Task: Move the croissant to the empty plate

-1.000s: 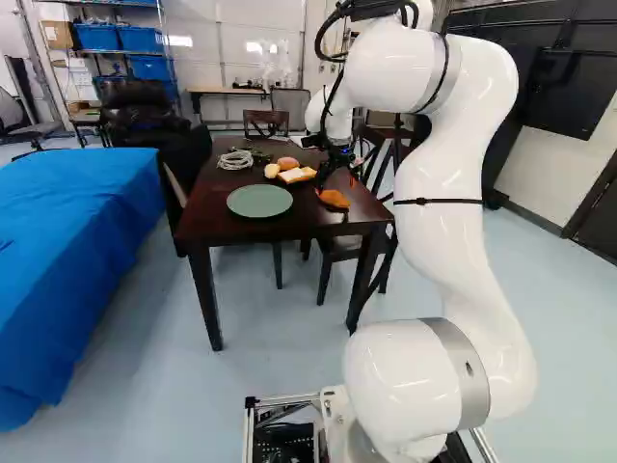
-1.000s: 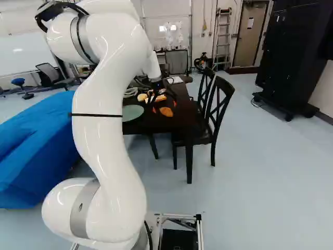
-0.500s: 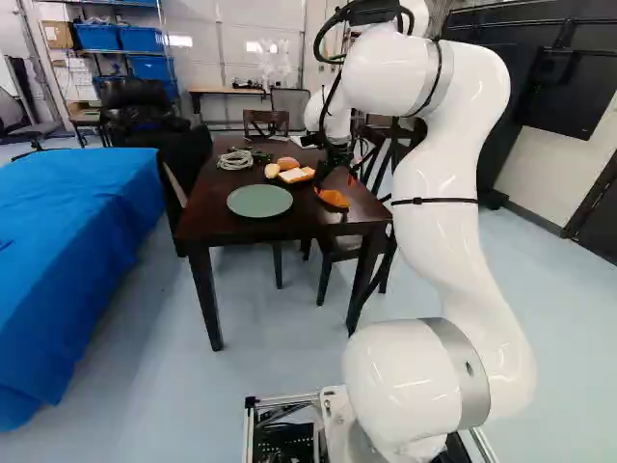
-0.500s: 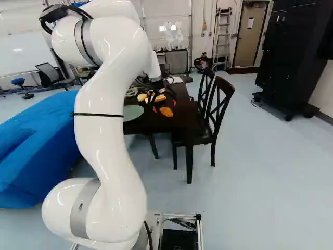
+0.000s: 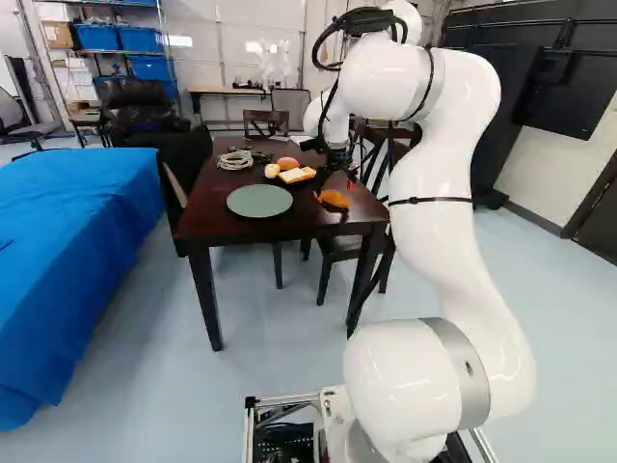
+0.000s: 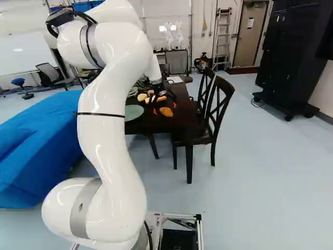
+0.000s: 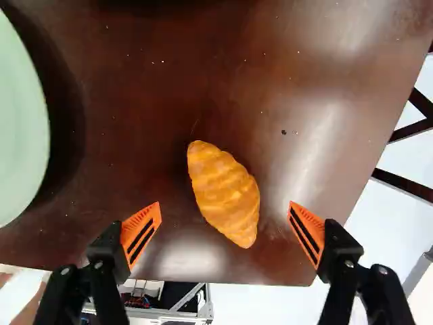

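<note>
Preparing the grasp: step in hand, as judged, with transfer still to do.

Croissant (image 7: 223,193): orange-brown, lying on the desk (image 7: 135,101), near the corner and apart from the plate (image 5: 258,201). Long axis slanted, running more ahead of the gripper than across it. Far tip leaning to the plate's side; near tip directed toward the desk's near edge and turned away from the plate.

End effector (image 7: 225,210): above the croissant, spread wide, clamped on nothing. Orange pads (image 7: 142,233) apart, one to either side of the croissant in the wrist view, with bare desk showing between each and the crust.

Next move, as judged: turn the wrist slightly to square with the narrow width, centre, lower without pressing, then close gently across the middle. Risk: rolling or skewing if pinched obliquely. Afterwards, lift clear of the rim, carry sideways, set down.

Plate: pale green, round, bare, ready to receive.

Beyond, on the desk: pale slice (image 5: 296,175) and coiled cable (image 5: 235,160), both outside the task.

Beside the desk: dark chair (image 6: 218,107), cross-backed.
</note>
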`<state>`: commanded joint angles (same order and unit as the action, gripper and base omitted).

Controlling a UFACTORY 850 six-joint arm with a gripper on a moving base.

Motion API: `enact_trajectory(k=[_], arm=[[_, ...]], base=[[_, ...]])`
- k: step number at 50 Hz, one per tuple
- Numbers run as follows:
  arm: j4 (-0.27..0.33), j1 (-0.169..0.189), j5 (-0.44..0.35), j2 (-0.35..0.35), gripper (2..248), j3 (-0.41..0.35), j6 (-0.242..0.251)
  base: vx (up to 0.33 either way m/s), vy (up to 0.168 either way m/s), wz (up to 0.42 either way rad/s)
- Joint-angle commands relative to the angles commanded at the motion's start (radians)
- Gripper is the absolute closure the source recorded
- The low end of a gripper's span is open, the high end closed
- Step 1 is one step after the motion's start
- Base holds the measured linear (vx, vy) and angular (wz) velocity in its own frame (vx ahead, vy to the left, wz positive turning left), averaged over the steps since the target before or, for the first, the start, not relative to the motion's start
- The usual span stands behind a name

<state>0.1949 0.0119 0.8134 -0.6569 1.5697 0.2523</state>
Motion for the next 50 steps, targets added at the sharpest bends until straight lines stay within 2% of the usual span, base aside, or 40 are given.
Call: enact_trajectory(k=[39,50], arm=[[0.000,0.000,0.000,-0.011,3,0.004,0.000],[0.000,0.000,0.000,-0.011,11,0.004,0.000]], base=[[0.000,0.000,0.000],[0.000,0.000,0.000]])
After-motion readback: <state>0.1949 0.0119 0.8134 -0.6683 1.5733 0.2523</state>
